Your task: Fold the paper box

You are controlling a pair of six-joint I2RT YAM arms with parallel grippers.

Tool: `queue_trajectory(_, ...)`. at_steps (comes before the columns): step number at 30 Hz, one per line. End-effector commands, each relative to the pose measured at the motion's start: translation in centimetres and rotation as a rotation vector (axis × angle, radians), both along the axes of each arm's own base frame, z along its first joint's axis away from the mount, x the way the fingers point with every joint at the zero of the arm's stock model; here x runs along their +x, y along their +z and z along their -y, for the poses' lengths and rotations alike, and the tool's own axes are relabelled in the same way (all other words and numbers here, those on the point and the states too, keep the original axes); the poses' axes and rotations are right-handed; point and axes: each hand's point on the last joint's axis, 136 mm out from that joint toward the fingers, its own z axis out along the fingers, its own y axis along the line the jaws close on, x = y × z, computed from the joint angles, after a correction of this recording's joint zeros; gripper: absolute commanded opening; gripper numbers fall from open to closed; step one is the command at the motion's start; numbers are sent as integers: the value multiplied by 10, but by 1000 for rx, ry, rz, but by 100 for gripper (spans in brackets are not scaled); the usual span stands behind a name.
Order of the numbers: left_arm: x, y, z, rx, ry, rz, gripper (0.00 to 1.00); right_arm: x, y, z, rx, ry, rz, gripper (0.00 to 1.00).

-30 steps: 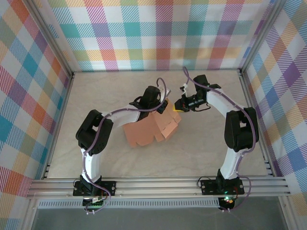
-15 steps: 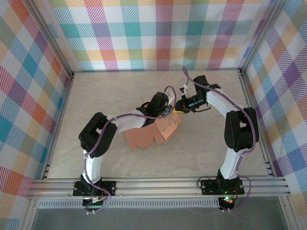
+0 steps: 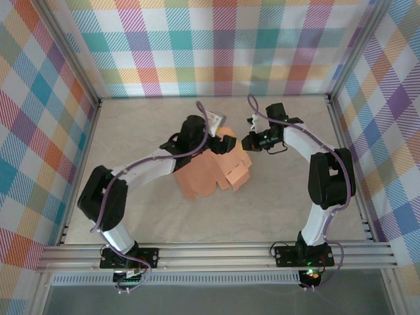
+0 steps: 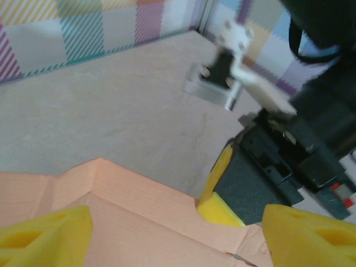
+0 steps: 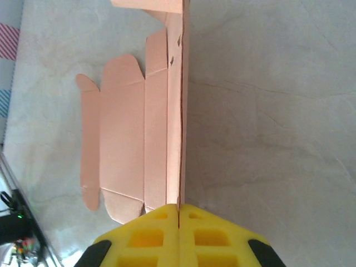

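Beige table (image 3: 275, 210), mid-fold: right gripper (image 5: 179, 214) pinches the paper box (image 5: 139, 139) edge-up, left gripper (image 4: 178, 233) gapes, likely needing a fresh flap.

From above, the left arm (image 3: 167, 154) lies across the paper box (image 3: 220, 174), hiding its far-left part. On the left wrist camera the box runs off the bottom edge and the right arm (image 4: 311, 139) is a dark blur; on the right wrist camera, its upright panel is cut by the top edge.
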Motion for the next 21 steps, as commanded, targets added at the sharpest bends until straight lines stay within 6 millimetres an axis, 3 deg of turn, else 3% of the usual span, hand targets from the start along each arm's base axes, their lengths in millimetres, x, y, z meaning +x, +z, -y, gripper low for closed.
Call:
queue_trajectory(1, -4, -10, -32, -106, 3, -120, 83, 0, 23, -2, 17, 80, 164, 0)
queue_trajectory(6, -4, -47, -73, -152, -50, -229, 85, -3, 36, -1, 89, 131, 222, 0)
queue_trajectory(11, -2, -76, -92, -65, -139, -275, 77, -12, 53, 0, 155, 188, 255, 0)
queue_trajectory(12, 3, -84, -98, -47, -140, -294, 70, -14, 57, 1, 167, 199, 259, 0)
queue_trajectory(15, 11, -96, -108, -24, -171, -345, 59, -15, 64, 5, 195, 205, 259, 0)
queue_trajectory(21, 21, -101, -105, -21, -212, -374, 58, -24, 69, 7, 228, 239, 237, 0)
